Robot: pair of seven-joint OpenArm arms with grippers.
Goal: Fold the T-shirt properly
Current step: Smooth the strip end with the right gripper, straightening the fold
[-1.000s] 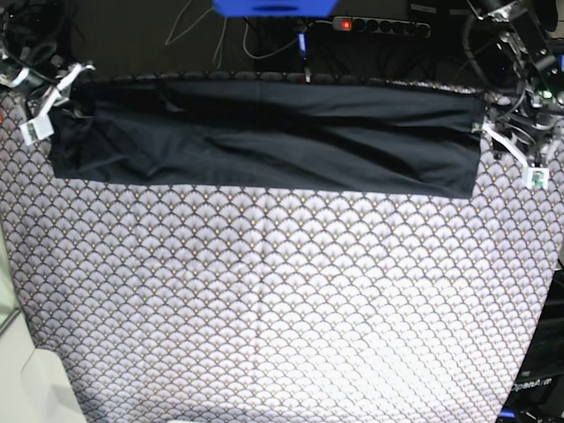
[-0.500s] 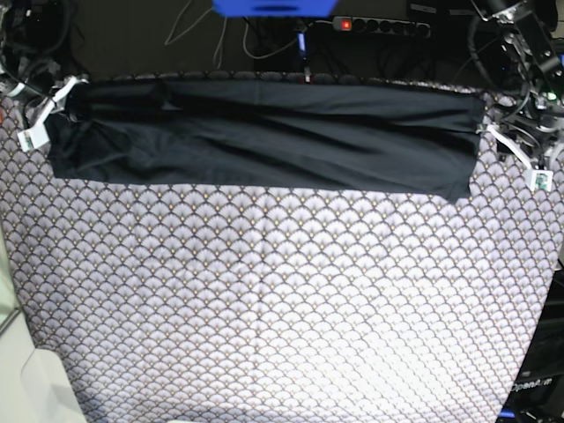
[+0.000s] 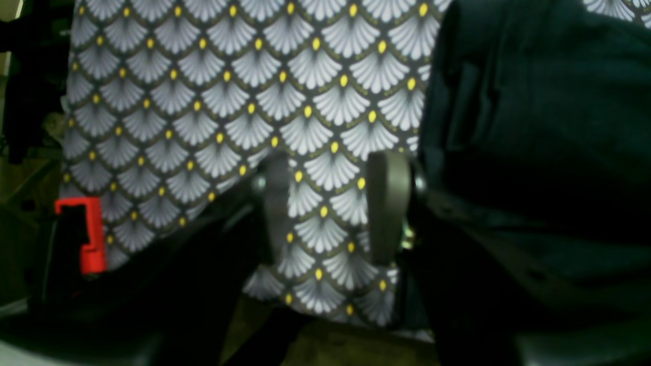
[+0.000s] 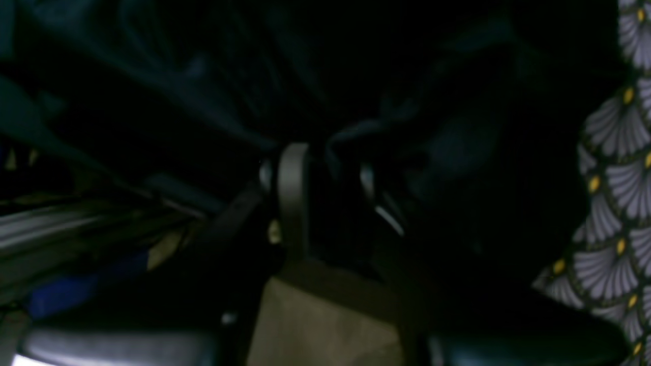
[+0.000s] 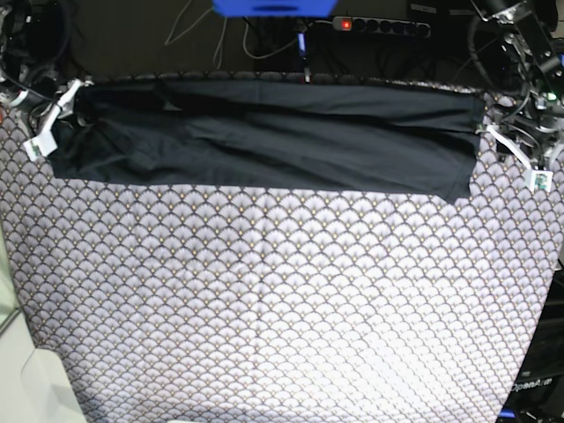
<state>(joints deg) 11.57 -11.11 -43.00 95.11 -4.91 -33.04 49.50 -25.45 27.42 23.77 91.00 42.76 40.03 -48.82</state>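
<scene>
The dark T-shirt [image 5: 264, 137] lies folded into one long band along the table's far edge. My left gripper [image 3: 333, 203] is open and empty, its fingers over bare tablecloth just beside the T-shirt's end [image 3: 534, 127]; in the base view it [image 5: 515, 150] sits off the band's right end. My right gripper [image 4: 330, 188] stands with its fingers partly apart over the T-shirt's other end [image 4: 432, 142], a raised fold of cloth at its tips; in the base view it [image 5: 51, 119] is at the band's left end. The neck tag is hidden.
The patterned fan-print tablecloth [image 5: 282, 300] covers the table. A power strip [image 5: 379, 26] and cables lie behind the far edge. A red clip [image 3: 84, 234] shows at the table's edge in the left wrist view.
My right gripper has shifted slightly right and inward at the T-shirt's left end, and that end's edge has moved a little. The left gripper and the rest of the band are unchanged.
</scene>
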